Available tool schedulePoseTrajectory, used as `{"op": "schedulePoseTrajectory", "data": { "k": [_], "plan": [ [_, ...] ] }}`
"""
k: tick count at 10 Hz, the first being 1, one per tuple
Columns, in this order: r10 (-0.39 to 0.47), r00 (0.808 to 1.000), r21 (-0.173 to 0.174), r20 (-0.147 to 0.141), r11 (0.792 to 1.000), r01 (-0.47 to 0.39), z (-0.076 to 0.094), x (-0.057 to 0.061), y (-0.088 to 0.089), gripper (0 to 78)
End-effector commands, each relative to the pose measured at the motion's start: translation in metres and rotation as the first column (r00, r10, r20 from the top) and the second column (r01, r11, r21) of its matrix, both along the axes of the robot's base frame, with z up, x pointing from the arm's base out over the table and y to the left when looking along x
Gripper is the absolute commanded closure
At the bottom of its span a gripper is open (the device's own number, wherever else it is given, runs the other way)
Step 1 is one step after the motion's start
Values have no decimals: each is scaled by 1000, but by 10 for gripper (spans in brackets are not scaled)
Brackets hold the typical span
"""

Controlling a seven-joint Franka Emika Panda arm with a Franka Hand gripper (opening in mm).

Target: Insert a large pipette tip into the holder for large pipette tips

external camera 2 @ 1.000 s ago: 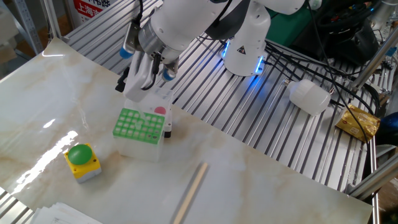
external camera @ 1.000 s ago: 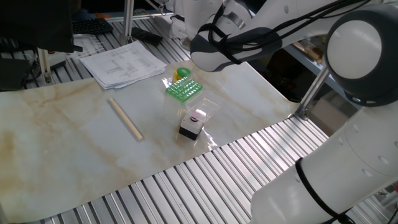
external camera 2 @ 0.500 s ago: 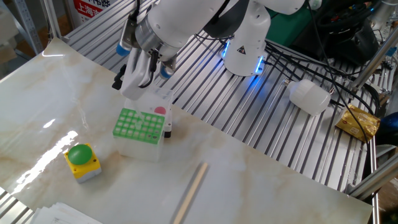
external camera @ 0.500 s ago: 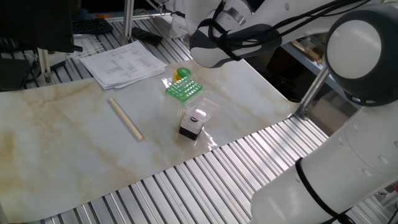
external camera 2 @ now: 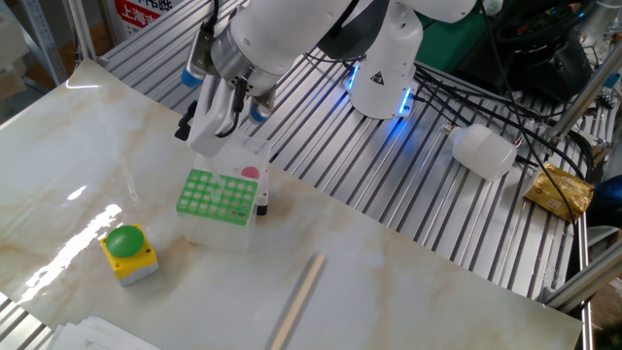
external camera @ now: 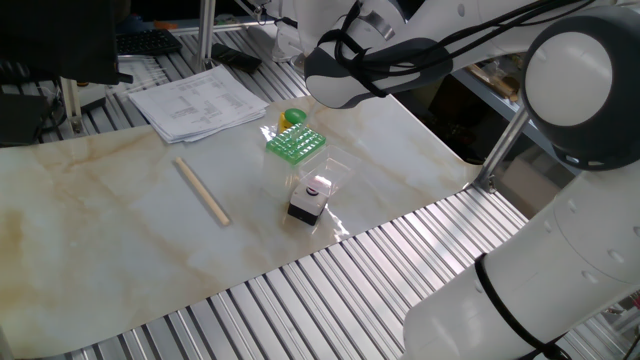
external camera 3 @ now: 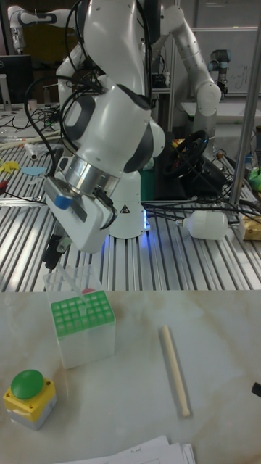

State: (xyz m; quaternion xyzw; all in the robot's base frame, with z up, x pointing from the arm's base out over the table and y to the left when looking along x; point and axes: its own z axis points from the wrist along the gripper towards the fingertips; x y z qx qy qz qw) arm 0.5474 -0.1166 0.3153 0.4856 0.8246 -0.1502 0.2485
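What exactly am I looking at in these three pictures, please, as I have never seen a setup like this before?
This is one white robot arm working at a marble-patterned table. Two cameras look down at the table from opposite sides, and a third, taller picture looks across the table at the arm's base. The arm ends in a two-finger gripper, which hangs above the table near the green rack. That rack, with its grid of small holes, is the holder for large pipette tips. The gripper is almost closed and most likely holds something small. Also on the table are a green push button in a yellow box, a wooden stick, a small black and white box close to the rack, and a stack of papers.
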Motion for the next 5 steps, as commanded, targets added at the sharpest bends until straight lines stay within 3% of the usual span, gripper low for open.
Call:
{"op": "schedulePoseTrajectory", "data": {
  "k": [1, 5],
  "plan": [
    [14, 1000, -8, 2, 1000, -14, 1, 0, 0, 764],
    [20, 1000, -4, 1, 1000, -20, 1, -1, 0, 764]
  ]
}}
